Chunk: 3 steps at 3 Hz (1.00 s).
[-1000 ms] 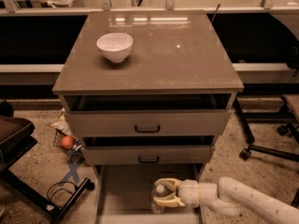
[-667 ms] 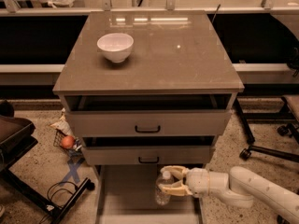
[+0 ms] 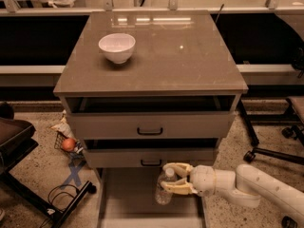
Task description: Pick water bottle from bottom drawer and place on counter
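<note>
The white arm (image 3: 259, 186) reaches in low from the right, almost level. Its end effector (image 3: 165, 176) pinches the water bottle (image 3: 164, 194) just under the white cap, one pale finger on each side. The bottle is clear ribbed plastic, upright over the right part of the bottom drawer (image 3: 126, 201) — a flat, thin-walled tray pulled out, with bare floor to the bottle's left. Above, the glossy square bench (image 3: 166, 65) carries a white bowl (image 3: 117, 47) near its left rear — smooth slab stretches to its right.

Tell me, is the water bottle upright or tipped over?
Upright: the water bottle, cap up, is held by the gripper over the bottom drawer.
</note>
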Each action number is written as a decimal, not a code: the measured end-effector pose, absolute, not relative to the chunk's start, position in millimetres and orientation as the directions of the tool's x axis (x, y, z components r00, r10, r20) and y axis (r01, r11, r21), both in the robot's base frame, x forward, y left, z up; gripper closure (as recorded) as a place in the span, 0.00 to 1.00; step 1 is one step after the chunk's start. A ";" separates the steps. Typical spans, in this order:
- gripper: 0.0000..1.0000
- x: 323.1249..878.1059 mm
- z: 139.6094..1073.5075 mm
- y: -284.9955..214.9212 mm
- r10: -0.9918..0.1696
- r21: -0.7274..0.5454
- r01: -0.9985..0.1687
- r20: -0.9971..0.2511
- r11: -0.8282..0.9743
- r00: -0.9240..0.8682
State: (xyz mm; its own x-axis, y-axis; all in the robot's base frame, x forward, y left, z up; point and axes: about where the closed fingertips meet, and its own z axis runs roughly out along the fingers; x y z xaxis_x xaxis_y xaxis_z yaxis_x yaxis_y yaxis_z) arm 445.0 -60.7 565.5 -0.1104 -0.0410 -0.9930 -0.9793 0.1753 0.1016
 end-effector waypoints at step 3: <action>1.00 460.2 779.5 -71.8 -0.035 0.070 -0.941 -0.996 0.332 -0.087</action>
State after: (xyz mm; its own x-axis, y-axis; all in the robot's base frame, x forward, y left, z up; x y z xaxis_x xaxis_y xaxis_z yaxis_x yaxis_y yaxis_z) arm 460.2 -71.8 779.5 -0.0870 -0.0353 -0.9956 -0.9406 0.3321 0.0704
